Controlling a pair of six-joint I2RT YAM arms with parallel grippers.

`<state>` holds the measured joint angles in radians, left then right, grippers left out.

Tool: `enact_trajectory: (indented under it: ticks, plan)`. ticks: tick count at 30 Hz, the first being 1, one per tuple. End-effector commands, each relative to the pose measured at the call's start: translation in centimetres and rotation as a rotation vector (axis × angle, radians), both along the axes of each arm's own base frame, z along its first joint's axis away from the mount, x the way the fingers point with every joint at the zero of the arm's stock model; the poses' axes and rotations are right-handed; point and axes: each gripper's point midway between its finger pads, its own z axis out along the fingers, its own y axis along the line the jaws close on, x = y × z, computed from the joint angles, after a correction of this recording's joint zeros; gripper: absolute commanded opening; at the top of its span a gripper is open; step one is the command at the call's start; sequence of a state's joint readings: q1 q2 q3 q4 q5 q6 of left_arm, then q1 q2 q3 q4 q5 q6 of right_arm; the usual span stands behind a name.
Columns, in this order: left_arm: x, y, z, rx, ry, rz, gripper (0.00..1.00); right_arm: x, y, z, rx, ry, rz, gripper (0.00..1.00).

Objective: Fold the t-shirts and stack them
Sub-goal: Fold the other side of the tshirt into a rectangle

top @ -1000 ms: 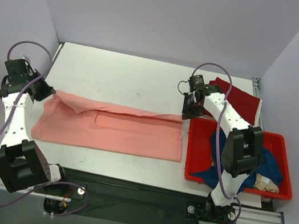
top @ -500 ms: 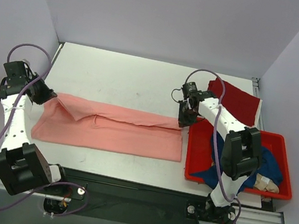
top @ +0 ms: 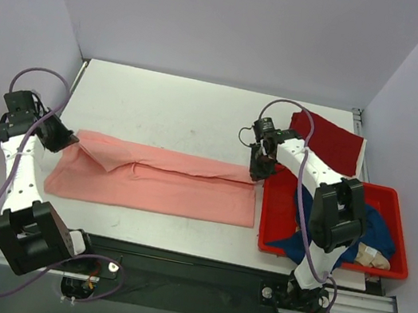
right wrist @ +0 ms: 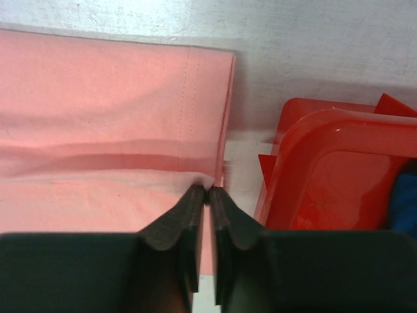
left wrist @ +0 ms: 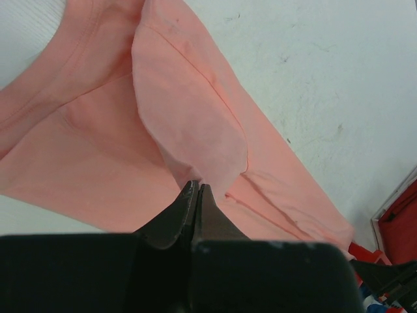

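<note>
Jaws on my left gripper (left wrist: 197,189) are clamping tight on a lifted flap of the salmon-pink soft cloth t-shirt (top: 155,184), right at its far left corner, so that bit is peaking up off the white tabletop (top: 161,107). Over on the other side my right gripper (right wrist: 208,190) is slightly open and opening, letting go of the same shirt's right-hand edge near the stitched hem, just beside the corner of the rigid red plastic tub (top: 276,205). So the pink shirt is lying stretched out long between my two grippers, across the middle of the table, with a long crease running along it. Navy blue cloth t-shirt (top: 381,229) is sitting bunched inside the tub, partly hidden under my right arm. Dark red cloth t-shirt (top: 333,142) is lying at the table's far right, just behind the tub.
</note>
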<state>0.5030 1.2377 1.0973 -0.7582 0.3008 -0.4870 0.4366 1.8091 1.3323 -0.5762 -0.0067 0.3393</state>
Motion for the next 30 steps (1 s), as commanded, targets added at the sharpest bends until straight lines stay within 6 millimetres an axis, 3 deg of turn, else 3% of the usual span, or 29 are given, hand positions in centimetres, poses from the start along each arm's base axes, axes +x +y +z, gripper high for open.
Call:
enact_trajectory:
  ticks: [1,3,7,12,19,24,30]
  plan:
    - [-0.2,0.4,0.4,0.020,-0.025,-0.012,0.00,-0.8,-0.6,0.6,-0.047,0.000,0.002,0.15]
    - [-0.2,0.3,-0.2,0.009,-0.018,-0.025,0.00,-0.9,-0.4,1.2,-0.048,-0.012,0.016,0.37]
    - [-0.2,-0.1,-1.5,-0.027,-0.006,-0.053,0.00,-1.5,1.4,3.1,-0.024,-0.056,0.091,0.51]
    - [-0.1,-0.6,-3.1,-0.063,0.012,-0.071,0.00,-1.9,4.5,3.4,0.065,-0.034,0.168,0.50]
    - [-0.2,-0.5,-4.5,-0.062,0.038,-0.083,0.00,-1.9,7.5,-1.3,0.136,0.123,0.191,0.47]
    - [0.3,0.2,-5.8,-0.045,0.053,-0.088,0.00,-1.1,8.1,-3.5,0.126,0.162,0.196,0.47]
    - [2.1,1.3,-6.9,-0.032,0.036,-0.078,0.00,0.7,6.8,-6.5,0.073,0.197,0.121,0.46]
